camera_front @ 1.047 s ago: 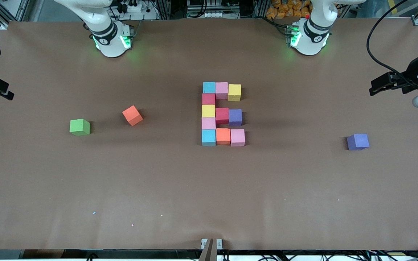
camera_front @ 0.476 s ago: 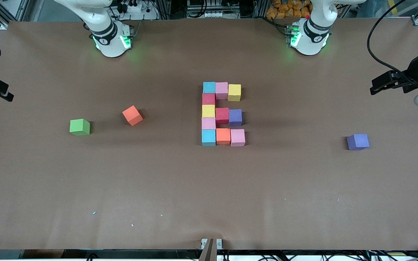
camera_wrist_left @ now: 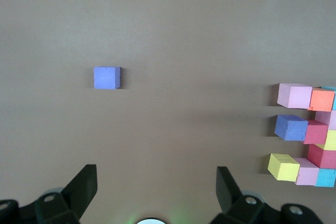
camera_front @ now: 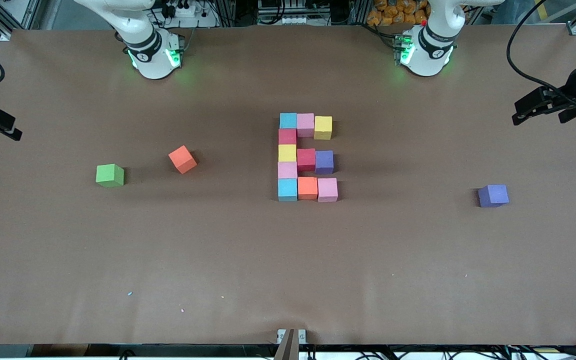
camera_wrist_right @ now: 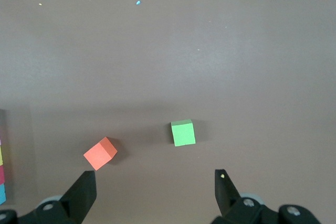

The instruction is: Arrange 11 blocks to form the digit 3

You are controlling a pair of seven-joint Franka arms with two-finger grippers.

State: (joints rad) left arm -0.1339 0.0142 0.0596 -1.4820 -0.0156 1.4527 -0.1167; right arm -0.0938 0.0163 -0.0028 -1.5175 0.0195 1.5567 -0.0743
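- The digit 3 [camera_front: 307, 157], eleven touching foam blocks, sits mid-table and looks finished (it reads E-like from the front camera)
- Spare cubes lie well apart from it: a purple cube [camera_front: 493, 195] toward the left arm's end, an orange cube [camera_front: 182, 159] and a green cube [camera_front: 110, 175] toward the right arm's end
- Left gripper [camera_wrist_left: 153, 192] and right gripper [camera_wrist_right: 152, 195] hang spread and empty over the table's ends
- The cubes are probably light, soft and matte; pinch two flat opposite faces, gently, to avoid nudging neighbours
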